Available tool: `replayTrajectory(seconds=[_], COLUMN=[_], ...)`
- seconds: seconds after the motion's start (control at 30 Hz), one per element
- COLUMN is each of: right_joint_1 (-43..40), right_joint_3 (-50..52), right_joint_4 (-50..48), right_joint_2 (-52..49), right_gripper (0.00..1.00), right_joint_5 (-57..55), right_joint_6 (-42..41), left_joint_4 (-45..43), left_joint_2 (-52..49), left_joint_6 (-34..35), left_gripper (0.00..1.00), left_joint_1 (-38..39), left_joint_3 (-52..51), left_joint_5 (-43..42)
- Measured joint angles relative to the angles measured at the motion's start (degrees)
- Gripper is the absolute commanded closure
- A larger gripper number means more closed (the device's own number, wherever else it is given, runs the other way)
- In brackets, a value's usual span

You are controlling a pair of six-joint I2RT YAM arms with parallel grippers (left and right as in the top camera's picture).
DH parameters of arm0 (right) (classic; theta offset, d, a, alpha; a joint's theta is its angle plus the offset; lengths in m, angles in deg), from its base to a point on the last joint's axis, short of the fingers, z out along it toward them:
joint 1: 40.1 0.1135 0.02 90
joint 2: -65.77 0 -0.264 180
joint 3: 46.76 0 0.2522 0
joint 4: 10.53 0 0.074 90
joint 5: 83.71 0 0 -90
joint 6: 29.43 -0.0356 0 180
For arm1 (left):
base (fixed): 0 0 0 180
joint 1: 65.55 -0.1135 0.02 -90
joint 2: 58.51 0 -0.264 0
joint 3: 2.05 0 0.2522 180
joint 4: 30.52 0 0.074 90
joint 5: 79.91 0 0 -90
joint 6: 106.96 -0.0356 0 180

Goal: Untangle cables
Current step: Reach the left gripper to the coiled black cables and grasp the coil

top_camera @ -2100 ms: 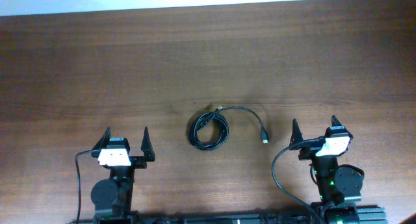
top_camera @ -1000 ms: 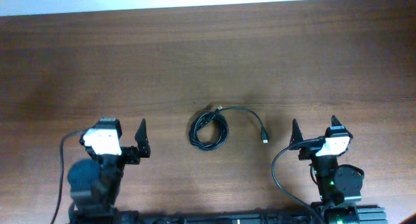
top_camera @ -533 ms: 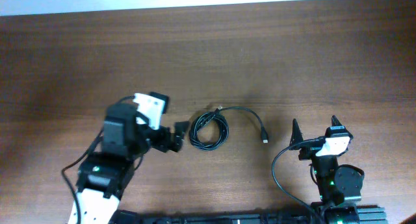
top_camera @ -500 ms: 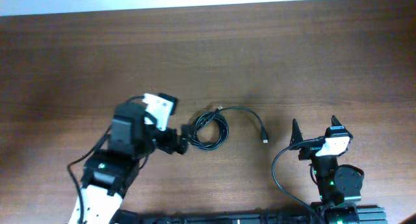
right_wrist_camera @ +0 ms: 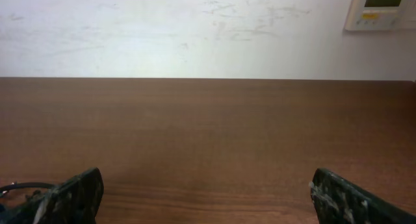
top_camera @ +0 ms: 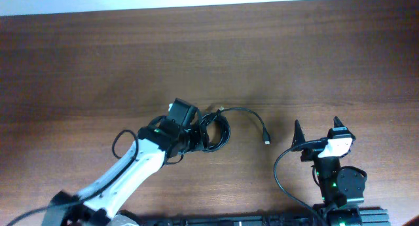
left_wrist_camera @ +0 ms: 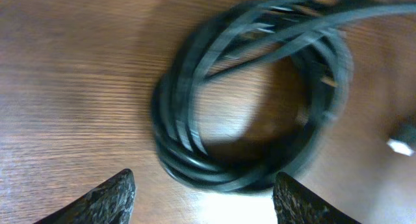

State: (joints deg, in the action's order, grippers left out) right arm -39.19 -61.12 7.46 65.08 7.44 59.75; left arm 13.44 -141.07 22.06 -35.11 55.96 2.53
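The left gripper (left_wrist_camera: 205,203) is closing, jaws partly closed and gripping nothing; in the left wrist view only its two dark fingertips (left_wrist_camera: 107,199) show, the rest cut off by the lower edge. Just ahead of them the cables (left_wrist_camera: 253,100) lie as one black coil flat on the table (left_wrist_camera: 71,68). The coil is blurred, so the number of cords in it cannot be told. A pale plug (left_wrist_camera: 403,145) is cut off at the right edge. In the overhead view the left gripper (top_camera: 195,137) sits at the coil's left rim, dark against dark; contact cannot be determined. The cables (top_camera: 211,131) lie near the table centre, with one strand arcing right to a plug (top_camera: 266,139). The right gripper (top_camera: 317,133) is well apart from the coil, released and empty, with the arm's thicker wire (top_camera: 280,167) looping beside it. Its wrist view shows the right gripper (right_wrist_camera: 211,199) fingertips cut off below, bare table, a pale wall (right_wrist_camera: 195,29) and a wall panel (right_wrist_camera: 383,8) cropped at the top
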Motion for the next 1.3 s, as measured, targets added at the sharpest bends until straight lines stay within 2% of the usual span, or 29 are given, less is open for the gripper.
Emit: replayTrajectory(seconds=[0.07, 0.17, 0.27, 0.33, 0.37, 0.5, 0.6, 0.63, 0.7, 0.77, 0.83, 0.93, 1.03, 1.07, 1.1, 1.2, 1.3], right_joint_1=[0.0, 0.0, 0.0, 0.0, 0.0, 0.0, 0.0, 0.0, 0.0, 0.0, 0.0, 0.0, 0.0, 0.0, 0.0, 0.0, 0.0], right_joint_3=[0.0, 0.0, 0.0, 0.0, 0.0, 0.0, 0.0, 0.0, 0.0, 0.0, 0.0, 0.0, 0.0, 0.0, 0.0, 0.0, 0.0], right_joint_4=[0.0, 0.0, 0.0, 0.0, 0.0, 0.0, 0.0, 0.0, 0.0, 0.0, 0.0, 0.0, 0.0, 0.0, 0.0, 0.0, 0.0], right_joint_2=[0.0, 0.0, 0.0, 0.0, 0.0, 0.0, 0.0, 0.0, 0.0, 0.0, 0.0, 0.0, 0.0, 0.0, 0.0, 0.0, 0.0], right_gripper=[0.01, 0.01, 0.01, 0.01, 0.01, 0.01, 0.01, 0.01, 0.01, 0.01, 0.01, 0.01, 0.01, 0.01, 0.01, 0.01, 0.01], right_joint_5=[0.0, 0.0, 0.0, 0.0, 0.0, 0.0, 0.0, 0.0, 0.0, 0.0, 0.0, 0.0, 0.0, 0.0, 0.0, 0.0, 0.0], right_joint_6=[0.0, 0.0, 0.0, 0.0, 0.0, 0.0, 0.0, 0.0, 0.0, 0.0, 0.0, 0.0, 0.0, 0.0, 0.0, 0.0, 0.0], left_joint_4=[0.0, -1.6, -2.8, -3.0, -3.1, -3.0, -2.1, -0.3, 0.3, 0.3, 0.4, 0.4, 0.4, 0.4, 0.4, 0.4, 0.4], left_joint_2=[-2.9, -7.1, -8.7, -8.8, -8.8, -8.8, -8.8, -8.8, -8.8, -8.8, -8.8, -8.8, -8.8, -8.8, -8.8, -8.8, -8.8], left_joint_6=[3.9, 7.6, 9.1, 9.4, 9.6, 9.9, 5.2, -2.5, -11.7, -26.2, -37.1, -47.1, -51.0, -51.5, -52.0, -53.2, -52.9], left_gripper=[0.34, 0.48, 0.74, 0.96, 1.0, 1.0, 1.0, 1.0, 1.0, 1.0, 1.0, 1.0, 0.91, 0.8, 0.6, 0.37, 0.33], left_joint_1=[0.0, 0.0, 0.0, 0.0, 0.0, 0.0, -0.4, -1.3, -1.9, -2.0, -2.0, -2.0, -2.0, -2.0, -2.0, -2.0, -2.0], left_joint_3=[0.0, 0.0, 0.2, 0.2, 0.2, 0.6, 1.1, 2.2, 3.6, 5.7, 5.9, 5.9, 5.9, 5.9, 5.9, 5.9, 5.9], left_joint_5=[2.1, 4.1, 4.6, 4.6, 4.5, 4.6, 5.9, 7.2, 8.5, 9.5, 9.6, 9.6, 9.6, 9.6, 9.6, 9.8, 10.0])
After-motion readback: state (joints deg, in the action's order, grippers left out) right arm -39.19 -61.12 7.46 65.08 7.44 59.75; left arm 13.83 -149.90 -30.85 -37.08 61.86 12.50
